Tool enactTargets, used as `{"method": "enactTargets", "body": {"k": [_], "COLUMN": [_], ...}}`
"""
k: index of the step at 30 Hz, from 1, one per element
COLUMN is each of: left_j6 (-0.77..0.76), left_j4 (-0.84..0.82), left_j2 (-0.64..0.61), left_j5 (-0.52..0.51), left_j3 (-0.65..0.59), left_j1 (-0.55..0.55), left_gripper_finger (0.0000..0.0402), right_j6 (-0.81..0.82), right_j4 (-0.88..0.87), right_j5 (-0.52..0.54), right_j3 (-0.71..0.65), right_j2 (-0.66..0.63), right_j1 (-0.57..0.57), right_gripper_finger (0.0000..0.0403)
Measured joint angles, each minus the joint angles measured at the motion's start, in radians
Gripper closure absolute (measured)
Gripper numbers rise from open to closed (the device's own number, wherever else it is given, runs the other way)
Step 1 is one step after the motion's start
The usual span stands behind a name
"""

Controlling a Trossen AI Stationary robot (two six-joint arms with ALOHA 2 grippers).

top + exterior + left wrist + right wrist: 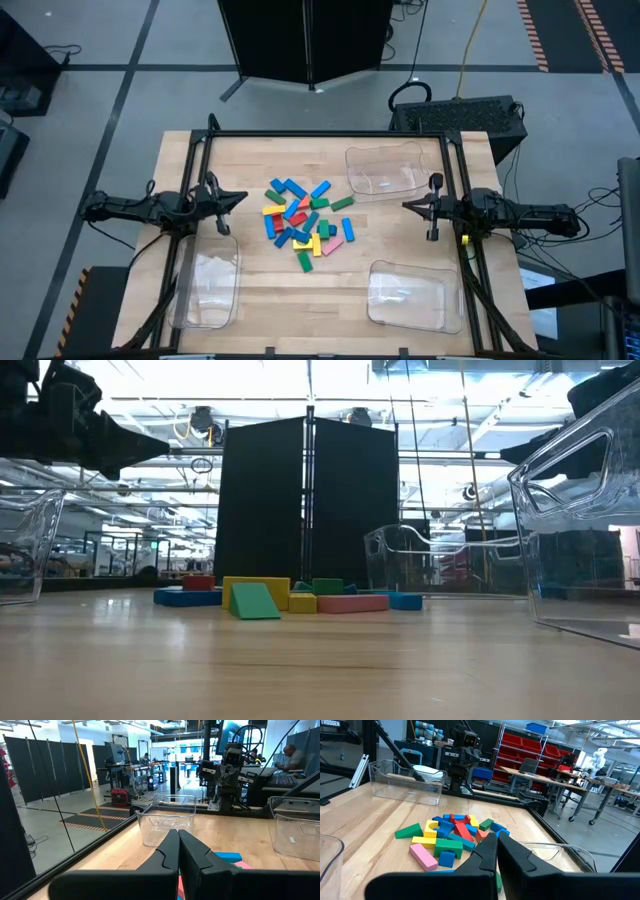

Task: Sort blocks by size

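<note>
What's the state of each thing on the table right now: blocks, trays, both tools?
blocks: unsorted, one loose pile mid-table, none in a tray
far-right tray: upright, empty
near-right tray: upright, empty
near-left tray: upright, empty
left tool: shut, holding nothing, left of the pile
right tool: shut, holding nothing, right of the pile

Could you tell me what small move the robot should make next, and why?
Probably open the right gripper and ease it toward the pile of blocks: both grippers are shut and empty at the table's sides, the left gripper likewise, every block lies unsorted mid-table, and the three clear trays hold none.
</note>
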Motion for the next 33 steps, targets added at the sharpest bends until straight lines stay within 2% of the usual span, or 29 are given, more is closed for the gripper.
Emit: {"method": "enactTargets", "body": {"k": [10, 15, 24, 28, 33], "left_j6": [0.0, 0.0, 0.0, 0.001, -0.003], "left_j4": [0.0, 0.0, 0.005, 0.008, 0.025], "left_j2": [0.0, 0.0, 0.0, 0.0, 0.0], "left_j5": [0.0, 0.0, 0.0, 0.0, 0.0], "left_j3": [0.0, 0.0, 0.0, 0.0, 0.0], "left_j1": [0.0, 0.0, 0.0, 0.0, 0.0], "left_gripper_finger": [0.0401, 0.0401, 0.0401, 0.0401, 0.0401], "right_j6": [-0.002, -0.19, -0.312, -0.279, -0.153], "right_j4": [0.001, 0.025, 0.04, 0.04, 0.041], "right_j5": [0.0, 0.002, 0.003, 0.0, -0.004], "right_j3": [0.0, 0.0, 0.0, 0.0, 0.0], "right_j2": [0.0, 0.0, 0.0, 0.0, 0.0], "right_j1": [0.0, -0.001, -0.001, -0.001, -0.001], "right_gripper_finger": [0.0394, 0.0394, 0.0394, 0.0394, 0.0394]}}
